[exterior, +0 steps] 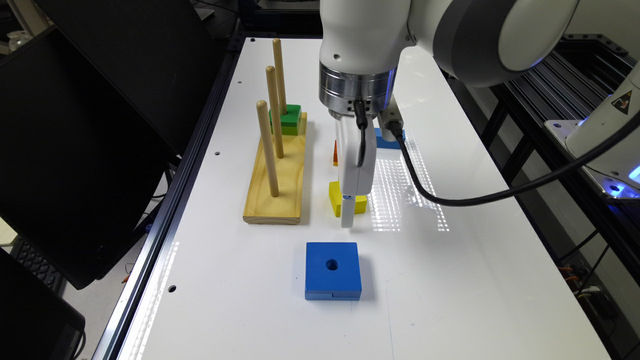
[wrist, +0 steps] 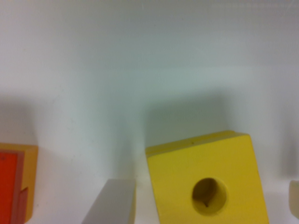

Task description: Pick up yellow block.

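Yellow, solid and square with 1 round centre hole, the yellow block (wrist: pixel 208 179) lies flat on the white bench (exterior: pixel 450 280), near its middle, just beside the pale wooden base with 3 upright pegs (exterior: pixel 276 185). The white gripper (exterior: pixel 348 212) stands low over it. In the wrist view 1 grey finger (wrist: pixel 112 205) sits beside one edge and another shows past the opposite edge, so the fingers are spread to straddle the block, not yet pinching. An orange-topped block (wrist: pixel 14 186) lies apart. A large blue holed block (exterior: pixel 333 270) lies nearer the bench's front edge.
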